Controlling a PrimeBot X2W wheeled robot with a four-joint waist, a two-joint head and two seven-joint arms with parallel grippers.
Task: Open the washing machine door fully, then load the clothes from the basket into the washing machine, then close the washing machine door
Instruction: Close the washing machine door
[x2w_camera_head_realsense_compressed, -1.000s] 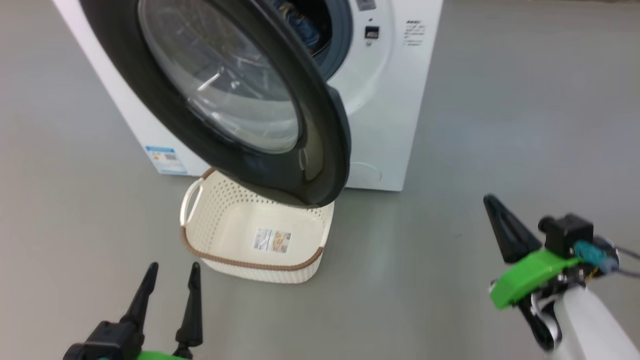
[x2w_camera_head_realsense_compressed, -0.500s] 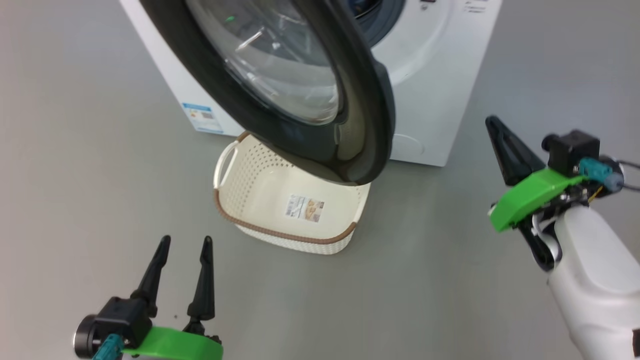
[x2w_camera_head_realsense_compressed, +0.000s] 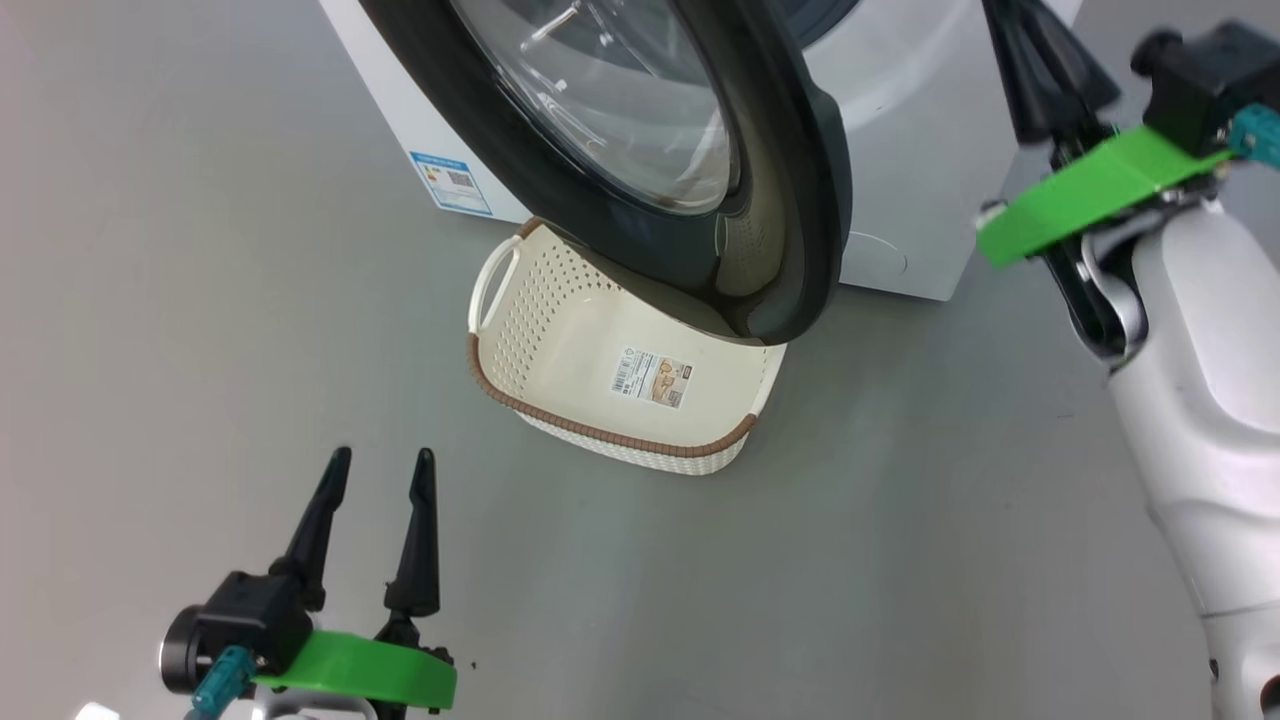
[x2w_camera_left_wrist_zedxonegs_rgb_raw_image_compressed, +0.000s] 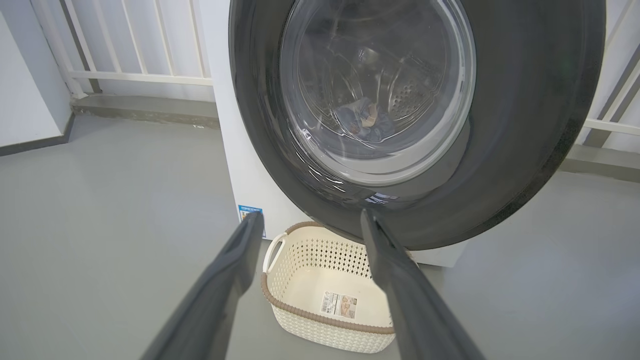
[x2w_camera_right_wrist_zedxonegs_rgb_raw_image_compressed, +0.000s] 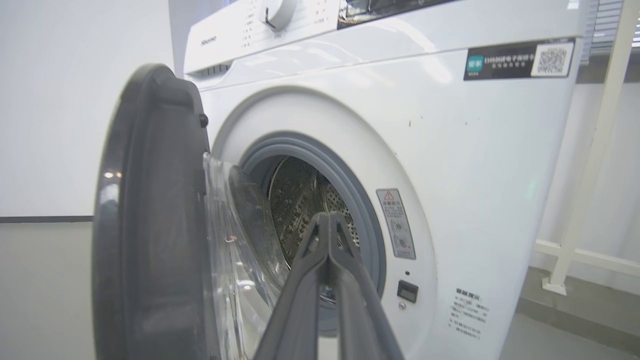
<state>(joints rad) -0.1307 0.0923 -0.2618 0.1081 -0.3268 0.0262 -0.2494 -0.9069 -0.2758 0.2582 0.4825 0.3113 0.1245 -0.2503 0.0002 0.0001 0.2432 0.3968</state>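
Basket first. The cream basket (x2w_camera_head_realsense_compressed: 600, 433) sits on the grey floor (x2w_camera_head_realsense_compressed: 200, 320) just in front of the washing machine (x2w_camera_head_realsense_compressed: 905, 120). From the head camera I'm looking down onto its bare bottom, with the label sticker (x2w_camera_head_realsense_compressed: 652, 378) in plain sight. The washing machine door (x2w_camera_head_realsense_compressed: 800, 160) stands swung out, and its black rim hangs over the basket's far side and covers that edge.

Now the drum. My left wrist camera looks straight through the door's glass bowl (x2w_camera_left_wrist_zedxonegs_rgb_raw_image_compressed: 375, 95). There are the clothes (x2w_camera_left_wrist_zedxonegs_rgb_raw_image_compressed: 364, 121), a bluish bundle lying low in the steel drum (x2w_camera_left_wrist_zedxonegs_rgb_raw_image_compressed: 407, 95) behind the glass. Reflections blur it, so I can't tell one garment from another.

The right wrist camera gives me the other side. The door is edge-on at the left, with a gap between it and the machine's front. I can see the grey gasket (x2w_camera_right_wrist_zedxonegs_rgb_raw_image_compressed: 310, 146), the perforated drum wall and the control dial (x2w_camera_right_wrist_zedxonegs_rgb_raw_image_compressed: 277, 12) up top. My own fingers cross the lower part of the opening there.

The left gripper (x2w_camera_head_realsense_compressed: 383, 455) hangs low on my left, well apart from the basket, its fingers spread and nothing between them. In its own camera they frame the basket and the door's lower rim. The right gripper (x2w_camera_right_wrist_zedxonegs_rgb_raw_image_compressed: 328, 217) is raised before the machine's front, to the right of the door. Its fingers are pressed together tip to tip, gripping nothing and pointing at the drum opening.
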